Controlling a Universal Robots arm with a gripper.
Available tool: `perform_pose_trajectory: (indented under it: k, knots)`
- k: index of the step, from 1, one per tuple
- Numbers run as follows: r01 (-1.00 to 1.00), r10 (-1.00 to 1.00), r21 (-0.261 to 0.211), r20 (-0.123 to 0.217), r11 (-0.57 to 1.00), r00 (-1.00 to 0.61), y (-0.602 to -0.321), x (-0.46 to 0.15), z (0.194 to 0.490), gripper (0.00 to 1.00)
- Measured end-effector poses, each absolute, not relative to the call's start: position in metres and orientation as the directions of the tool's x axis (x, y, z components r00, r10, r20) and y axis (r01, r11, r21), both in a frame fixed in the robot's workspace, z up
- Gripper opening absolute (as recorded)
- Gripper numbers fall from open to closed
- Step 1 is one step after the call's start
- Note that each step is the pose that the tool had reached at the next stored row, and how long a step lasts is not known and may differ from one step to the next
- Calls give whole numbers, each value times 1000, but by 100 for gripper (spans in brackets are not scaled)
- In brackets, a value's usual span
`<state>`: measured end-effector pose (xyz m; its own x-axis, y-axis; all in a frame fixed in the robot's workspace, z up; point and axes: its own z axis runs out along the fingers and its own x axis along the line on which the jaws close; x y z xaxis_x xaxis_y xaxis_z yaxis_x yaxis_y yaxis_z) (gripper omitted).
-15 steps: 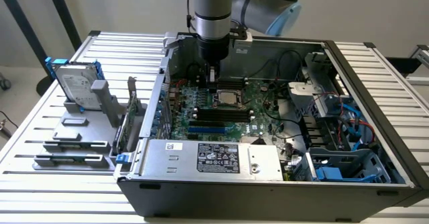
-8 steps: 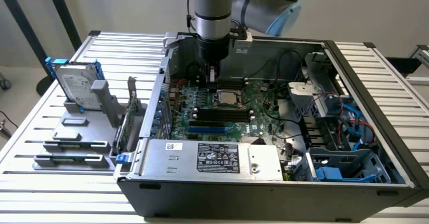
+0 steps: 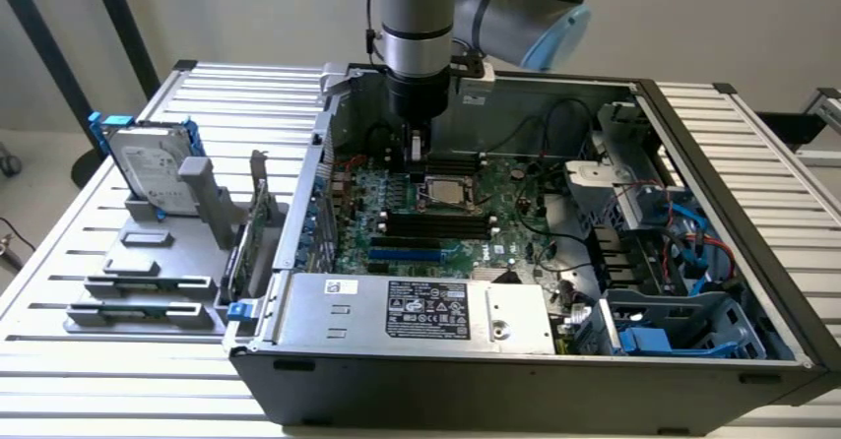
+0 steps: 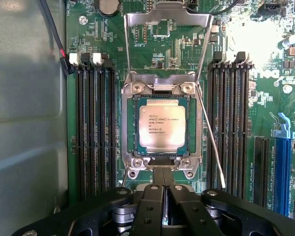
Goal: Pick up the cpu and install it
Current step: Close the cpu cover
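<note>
Cpu (image 4: 162, 127) sits flat in the socket (image 4: 130, 129), with the retention frame (image 4: 168, 19) raised to admit it. Gripper (image 4: 163, 178), fingers together and empty, hovers just beside the socket's edge.

Robot arm (image 3: 420, 16) cut off by the exterior view's upper edge. In the wrist view, the black body of the claw (image 4: 163, 172) runs out of frame. Print on the cpu (image 4: 162, 127) is only partly readable. Glare whites out part of the motherboard (image 4: 246, 44). The lower end of the hard drive (image 3: 148, 163) is hidden behind its grey holder (image 3: 200, 188).
</note>
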<state>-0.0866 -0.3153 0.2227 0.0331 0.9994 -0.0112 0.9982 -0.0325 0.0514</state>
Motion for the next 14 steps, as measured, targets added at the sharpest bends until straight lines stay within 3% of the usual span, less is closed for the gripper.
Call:
perform_pose_trajectory:
  k: [14]
  knots:
    - [998,999,49,-1,-33,33,-332,-53,242,11]
